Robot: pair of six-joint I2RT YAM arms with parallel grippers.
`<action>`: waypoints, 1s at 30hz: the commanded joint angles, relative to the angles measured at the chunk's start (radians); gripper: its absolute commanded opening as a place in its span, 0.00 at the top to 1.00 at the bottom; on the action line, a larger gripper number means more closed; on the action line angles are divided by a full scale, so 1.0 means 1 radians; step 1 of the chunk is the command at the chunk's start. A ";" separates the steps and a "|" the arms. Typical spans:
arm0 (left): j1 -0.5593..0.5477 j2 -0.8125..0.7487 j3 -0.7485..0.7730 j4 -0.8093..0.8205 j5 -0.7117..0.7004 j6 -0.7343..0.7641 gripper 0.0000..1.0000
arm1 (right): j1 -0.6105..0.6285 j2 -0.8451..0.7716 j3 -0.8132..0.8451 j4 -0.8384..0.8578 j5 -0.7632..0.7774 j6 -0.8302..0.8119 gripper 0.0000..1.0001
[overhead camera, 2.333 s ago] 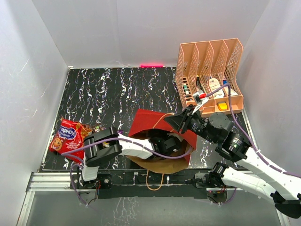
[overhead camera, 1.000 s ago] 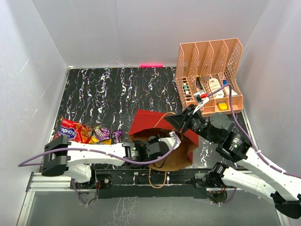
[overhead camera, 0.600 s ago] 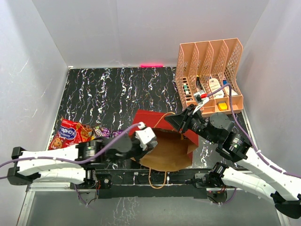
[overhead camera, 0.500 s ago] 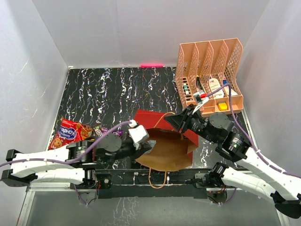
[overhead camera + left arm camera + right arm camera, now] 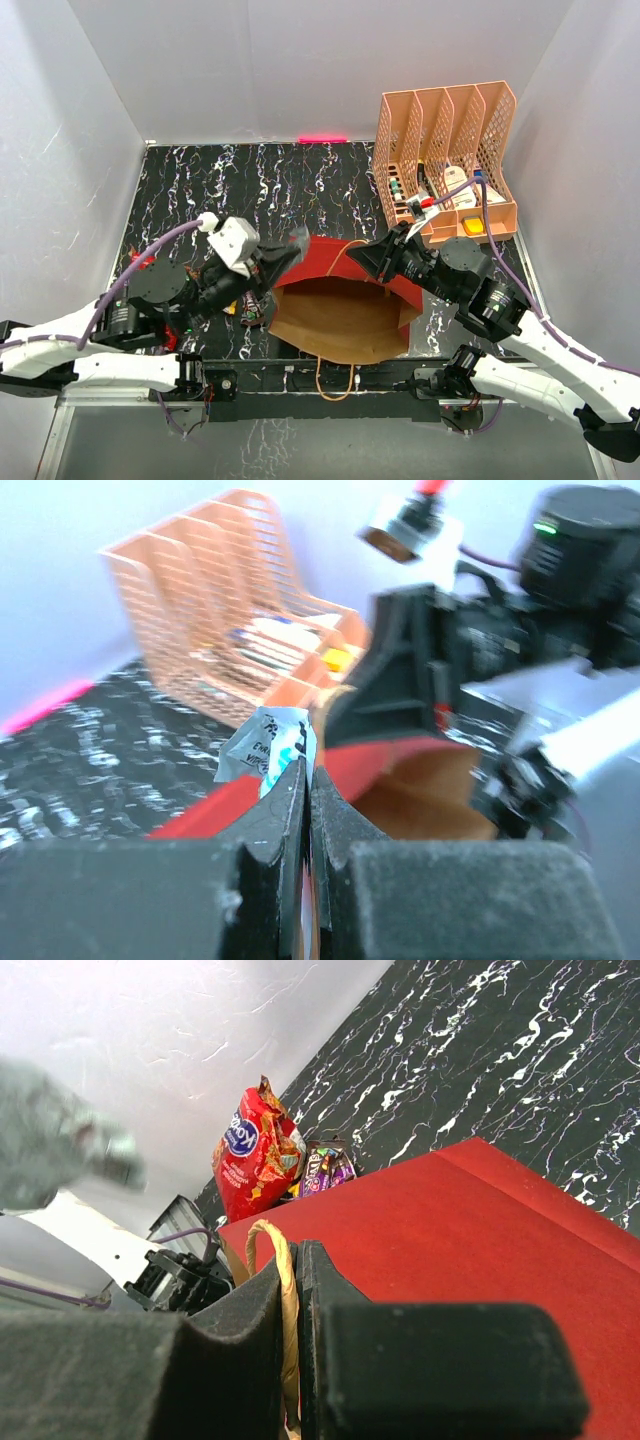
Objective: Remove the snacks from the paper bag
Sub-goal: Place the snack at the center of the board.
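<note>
The paper bag (image 5: 345,318) lies open on the table, dark red outside and brown inside, its red side (image 5: 460,1230) filling the right wrist view. My right gripper (image 5: 364,256) is shut on its far cord handle (image 5: 281,1260). Raised over the bag's left rim, my left gripper (image 5: 290,248) is shut on a small silver snack packet (image 5: 268,744) that sticks out past the fingertips. A large red snack bag (image 5: 255,1150) and purple candy packets (image 5: 326,1168) lie on the table left of the bag. In the top view my left arm hides most of them.
A peach mesh file rack (image 5: 445,160) with pens and small items stands at the back right, just behind my right arm. The bag's second cord handle (image 5: 334,386) hangs over the table's near edge. White walls close in the black marbled table (image 5: 250,190).
My left arm has come out of the bag's mouth and risen up and to the left, carrying the silver packet. The right gripper still holds the handle in the same place.
</note>
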 commanded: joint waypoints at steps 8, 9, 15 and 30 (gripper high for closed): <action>0.277 0.285 -0.100 0.239 -0.539 0.287 1.00 | 0.000 -0.002 0.018 0.043 0.020 -0.004 0.93; 0.368 0.284 -0.093 0.138 -0.433 0.158 1.00 | 0.001 -0.001 0.018 0.041 0.020 -0.005 0.93; 0.576 0.279 -0.210 -0.008 -0.347 -0.066 1.00 | 0.001 -0.008 0.019 0.029 0.033 -0.011 0.93; 0.670 0.445 -0.378 -0.125 -0.268 0.018 1.00 | 0.000 0.005 0.005 0.056 0.014 -0.005 0.93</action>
